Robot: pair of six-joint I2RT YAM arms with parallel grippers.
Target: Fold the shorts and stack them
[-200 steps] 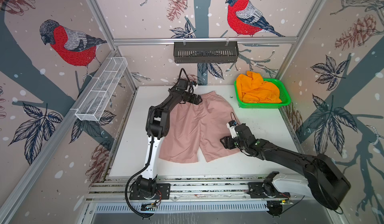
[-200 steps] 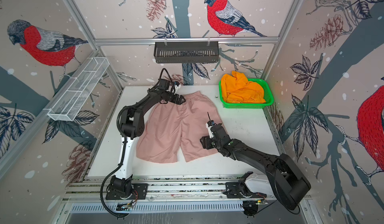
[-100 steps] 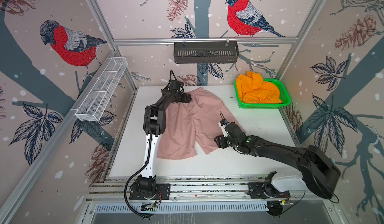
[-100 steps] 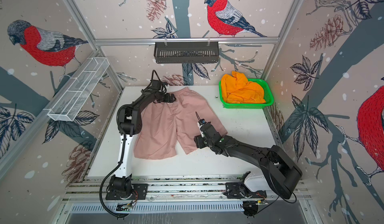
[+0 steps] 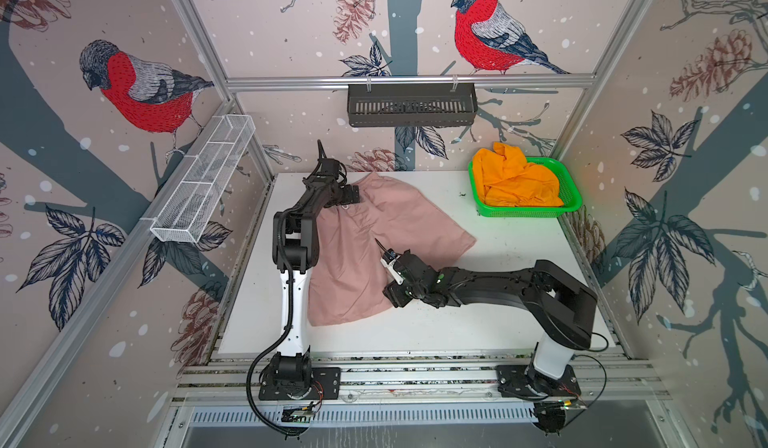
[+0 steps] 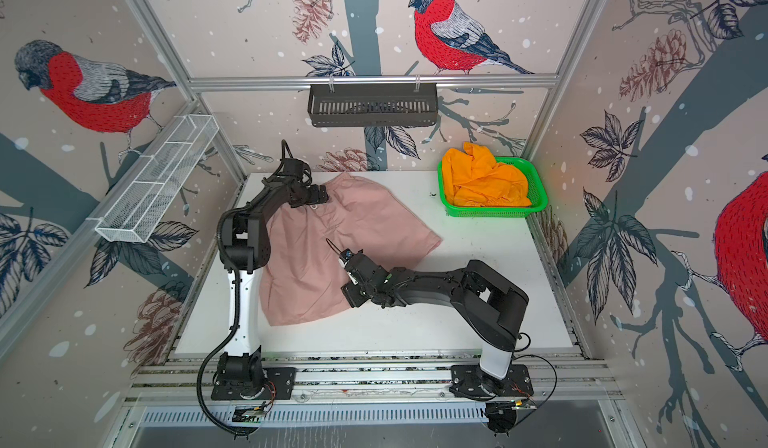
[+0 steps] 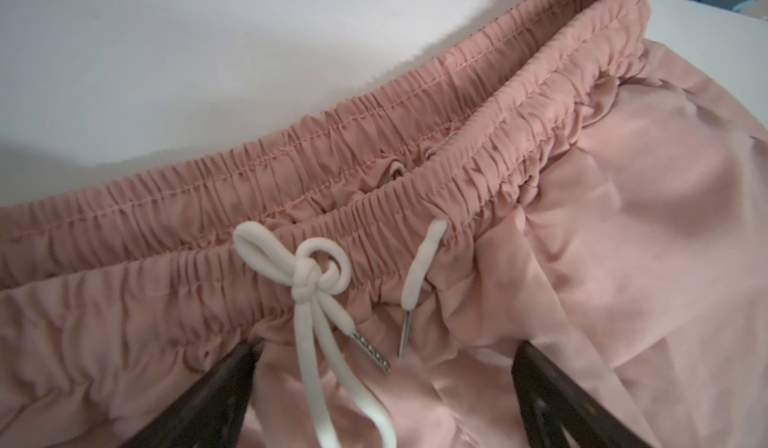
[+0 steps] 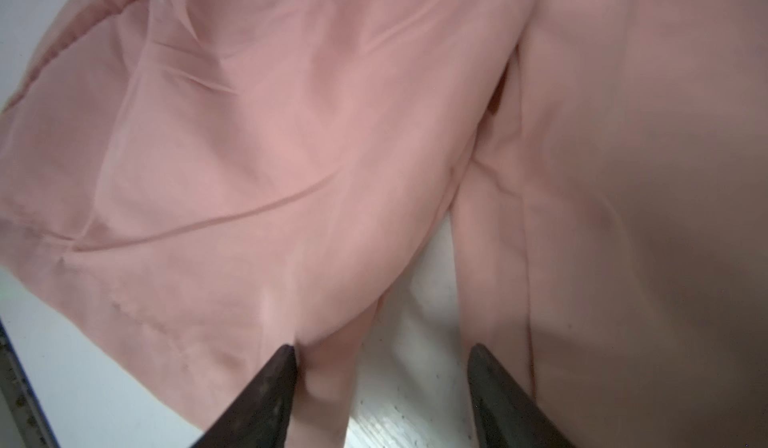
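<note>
We see the white table (image 5: 498, 321) filling the floor of the cell. The pale pink shorts (image 5: 374, 225) lie spread on its left and middle part, also visible in a top view at (image 6: 332, 225). Their gathered waistband is at the far left. One leg runs towards the near edge beside the left arm, and the other fans out to the right. The cloth is rumpled, not folded.

At the far right corner stands the green basket (image 5: 523, 213). The bright orange shorts (image 5: 515, 179) are heaped inside it and rise above its rim, well apart from the pink pair.

The left gripper (image 5: 351, 195) sits over the waistband at the far end of the pink shorts. In the left wrist view its jaws (image 7: 384, 348) stand spread wide, with nothing pinched between them. We cannot tell whether the fingertips touch the cloth.

The right gripper (image 5: 391, 295) is low over the table, where the two legs part. In the right wrist view its jaws (image 8: 382, 348) are apart. One fingertip (image 8: 286, 358) touches the hem of one leg, and bare table and a fold of cloth show in the gap. No cloth is clamped.

Smallest is the white drawstring (image 7: 316, 275), tied in a bow just below the waistband, its metal-tipped ends lying on the pink cloth between the left fingers.
</note>
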